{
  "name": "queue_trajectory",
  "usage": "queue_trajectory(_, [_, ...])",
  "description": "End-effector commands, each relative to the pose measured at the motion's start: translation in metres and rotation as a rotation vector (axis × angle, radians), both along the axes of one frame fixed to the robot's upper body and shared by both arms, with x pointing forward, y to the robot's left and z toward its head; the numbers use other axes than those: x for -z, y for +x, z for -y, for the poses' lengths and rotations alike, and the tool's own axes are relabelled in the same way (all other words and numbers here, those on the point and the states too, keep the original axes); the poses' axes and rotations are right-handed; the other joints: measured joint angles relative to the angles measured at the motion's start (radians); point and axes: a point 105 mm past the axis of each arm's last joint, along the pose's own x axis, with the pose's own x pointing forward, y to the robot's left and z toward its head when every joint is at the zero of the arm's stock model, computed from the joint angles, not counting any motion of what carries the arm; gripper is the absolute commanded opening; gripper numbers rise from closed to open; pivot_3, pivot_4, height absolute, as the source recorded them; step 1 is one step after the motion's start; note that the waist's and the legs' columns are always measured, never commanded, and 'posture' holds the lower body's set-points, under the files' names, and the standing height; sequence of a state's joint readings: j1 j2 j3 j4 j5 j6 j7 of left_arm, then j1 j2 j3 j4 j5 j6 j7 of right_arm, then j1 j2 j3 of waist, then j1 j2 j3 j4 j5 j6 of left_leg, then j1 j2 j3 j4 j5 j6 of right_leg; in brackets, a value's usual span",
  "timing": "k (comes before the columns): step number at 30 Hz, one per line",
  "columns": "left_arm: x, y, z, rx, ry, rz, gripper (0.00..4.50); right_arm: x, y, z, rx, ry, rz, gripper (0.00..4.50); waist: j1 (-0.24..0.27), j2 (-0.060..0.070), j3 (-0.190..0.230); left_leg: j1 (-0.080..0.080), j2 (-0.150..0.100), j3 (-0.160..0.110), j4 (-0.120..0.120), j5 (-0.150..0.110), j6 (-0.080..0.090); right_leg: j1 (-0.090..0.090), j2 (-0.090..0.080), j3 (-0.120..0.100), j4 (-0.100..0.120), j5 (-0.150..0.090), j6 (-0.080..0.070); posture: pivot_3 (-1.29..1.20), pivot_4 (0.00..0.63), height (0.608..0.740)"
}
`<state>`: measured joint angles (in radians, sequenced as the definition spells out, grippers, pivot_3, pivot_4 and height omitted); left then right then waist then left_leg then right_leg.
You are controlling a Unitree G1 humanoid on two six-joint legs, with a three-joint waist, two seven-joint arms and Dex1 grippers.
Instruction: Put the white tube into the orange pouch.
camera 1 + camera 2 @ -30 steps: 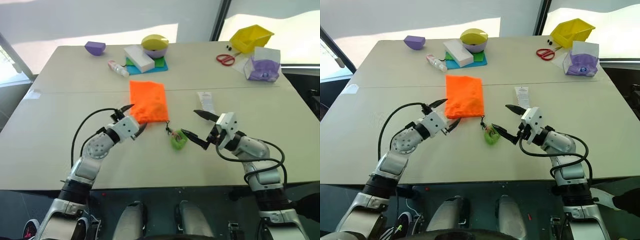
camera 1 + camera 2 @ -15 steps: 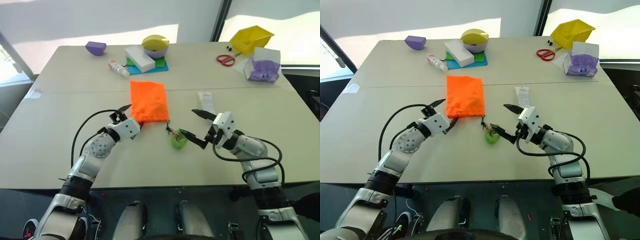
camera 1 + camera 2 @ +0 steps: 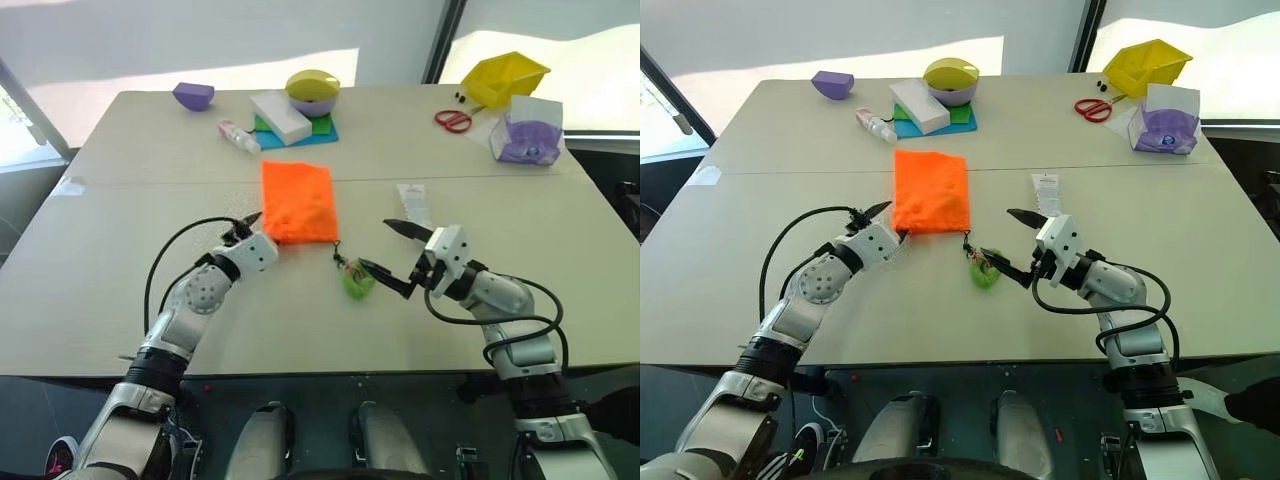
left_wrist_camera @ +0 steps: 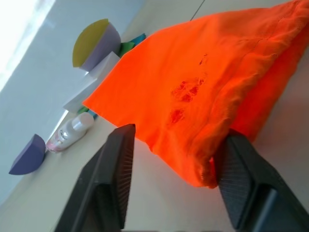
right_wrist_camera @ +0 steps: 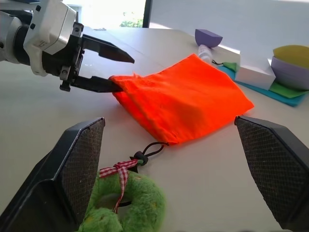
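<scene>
The orange pouch (image 3: 297, 202) lies flat mid-table, its dark cord running to a fuzzy green charm (image 3: 355, 282) near the front. My left gripper (image 3: 265, 230) is at the pouch's near-left corner. Its fingers are apart: one finger (image 5: 104, 50) hovers above the fabric and the other touches the corner's edge. The white tube (image 3: 413, 203) lies flat to the right of the pouch. My right gripper (image 3: 373, 243) stands open just in front of the tube and right of the charm, holding nothing.
Along the far edge are a purple wedge (image 3: 192, 95), a small bottle (image 3: 237, 136), a white block (image 3: 279, 117) and a lidded purple bowl (image 3: 310, 90). Red scissors (image 3: 452, 119), a yellow bin (image 3: 503, 75) and a purple-and-white tissue pack stand far right.
My left gripper slid forward onto the pouch's near-left corner, and its lower finger now meets the fabric edge. The right arm has stayed still.
</scene>
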<state>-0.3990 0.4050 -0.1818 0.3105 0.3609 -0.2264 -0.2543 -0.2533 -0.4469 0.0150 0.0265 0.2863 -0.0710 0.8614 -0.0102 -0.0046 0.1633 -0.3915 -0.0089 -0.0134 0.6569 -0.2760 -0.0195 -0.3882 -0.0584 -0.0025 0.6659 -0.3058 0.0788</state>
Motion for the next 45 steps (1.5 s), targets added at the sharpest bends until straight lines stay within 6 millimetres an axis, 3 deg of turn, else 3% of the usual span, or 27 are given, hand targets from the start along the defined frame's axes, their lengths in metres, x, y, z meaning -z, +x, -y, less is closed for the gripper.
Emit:
queue_trajectory(1, [-0.009,0.001,0.001,0.004,-0.013,0.03,0.5,-0.003,0.003,0.0,0.029,-0.021,0.038,4.5,0.0,0.0,0.0,0.0,0.0,0.0,0.0,0.0,0.0,0.0,0.0,0.0,0.0,0.0,0.0,0.0,0.15,0.74])
queue_trajectory(2, [-0.009,0.001,0.0,0.005,-0.012,0.031,0.07,0.0,0.005,0.001,0.042,-0.044,0.037,4.5,0.0,0.0,0.0,0.0,0.0,0.0,0.0,0.0,0.0,0.0,0.0,0.0,0.0,0.0,0.0,0.0,0.15,0.74])
queue_trajectory(6, [-0.009,-0.001,0.001,0.015,-0.008,0.032,0.07,-0.002,0.01,-0.009,0.045,-0.063,0.055,4.5,-0.001,0.0,0.0,0.0,0.0,0.0,0.001,0.0,0.0,0.0,0.0,0.0,0.0,0.0,0.0,0.0,0.15,0.74])
queue_trajectory(8, [-0.009,-0.002,0.001,0.016,-0.009,0.033,0.07,-0.004,0.012,-0.024,0.037,-0.061,0.061,4.5,-0.003,0.0,0.0,0.0,0.0,0.0,0.001,0.0,0.0,0.0,0.0,0.0,0.001,0.0,0.0,0.0,0.15,0.74])
queue_trajectory(11, [-0.008,-0.003,0.0,0.014,-0.01,0.032,0.07,0.005,0.026,-0.048,0.078,-0.202,0.132,4.5,-0.004,0.0,0.0,0.0,0.0,0.0,0.001,0.0,0.0,0.0,0.0,0.0,0.002,0.0,0.0,0.0,0.15,0.74])
queue_trajectory(13, [-0.008,-0.003,0.001,0.015,-0.014,0.034,0.07,-0.002,0.036,-0.062,0.131,-0.179,0.186,4.5,-0.002,0.0,0.0,0.0,0.0,0.0,0.002,0.0,0.0,0.0,0.0,0.0,0.003,0.0,0.0,0.0,0.15,0.74])
queue_trajectory(22, [-0.012,-0.004,0.009,0.022,-0.027,0.047,0.07,0.003,0.055,-0.1,0.153,-0.341,0.392,4.5,-0.002,0.0,0.0,-0.001,0.0,0.001,0.004,0.0,0.0,-0.001,0.0,0.0,0.002,0.001,0.001,0.0,0.15,0.74])
queue_trajectory(31, [-0.015,-0.005,0.012,0.033,-0.031,0.05,0.07,0.002,0.074,-0.1,0.265,-0.309,0.39,4.5,-0.004,0.0,0.0,-0.001,0.0,0.001,0.004,0.0,0.0,-0.001,0.0,0.001,0.003,0.001,0.001,0.0,0.15,0.74])
queue_trajectory(34, [-0.013,-0.005,0.012,0.029,-0.044,0.041,0.07,0.009,0.072,-0.1,0.249,-0.398,0.456,4.5,-0.004,0.0,0.0,-0.001,0.0,0.001,0.004,0.0,0.0,-0.001,0.0,0.001,0.003,0.001,0.001,0.0,0.15,0.74])
queue_trajectory(44, [-0.011,-0.007,0.013,0.032,-0.04,0.039,0.07,0.004,0.09,-0.076,0.416,-0.407,0.459,4.5,-0.006,0.0,0.0,-0.001,0.0,0.001,0.004,0.0,0.0,-0.001,0.0,0.001,0.004,0.001,0.001,0.0,0.15,0.74])
queue_trajectory(45, [-0.011,-0.008,0.013,0.033,-0.04,0.038,0.02,0.005,0.088,-0.076,0.398,-0.413,0.455,4.25,-0.006,0.0,0.0,-0.001,0.0,0.001,0.004,0.0,0.0,-0.001,0.0,0.001,0.003,0.001,0.001,0.0,0.15,0.74])
